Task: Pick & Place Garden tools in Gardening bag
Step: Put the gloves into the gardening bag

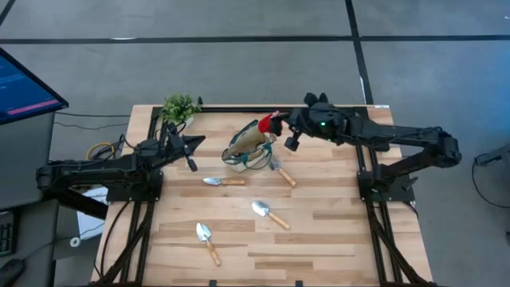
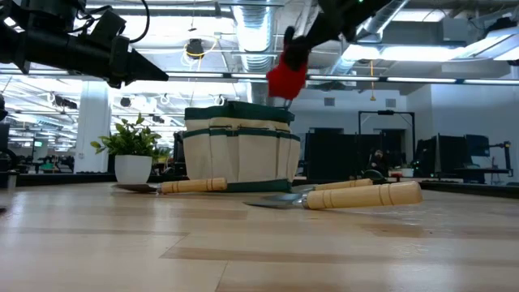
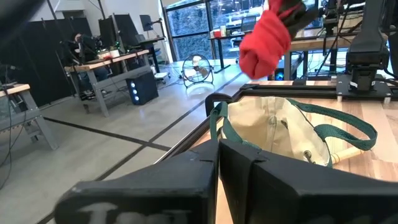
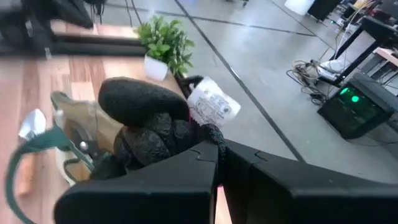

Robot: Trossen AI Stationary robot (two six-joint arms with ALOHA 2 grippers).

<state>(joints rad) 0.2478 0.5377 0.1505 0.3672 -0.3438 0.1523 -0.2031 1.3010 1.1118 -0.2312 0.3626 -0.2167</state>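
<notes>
While the left gripper (image 1: 194,142) waits at centre-left, fingers together, right gripper (image 1: 276,125) clamped on red-and-black glove (image 1: 267,123), above gardening bag (image 1: 249,147), upper centre, four trowels (image 1: 270,213) below.

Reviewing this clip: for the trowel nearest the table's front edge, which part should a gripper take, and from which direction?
Take the front trowel by its wooden handle, coming straight down from above. It lies flat with clear table all round, blade pointing back and to the left, and the rounded handle looks easier to pinch across than the thin flat blade. The left gripper is probably better placed; the right gripper holds the red-and-black item.
</notes>
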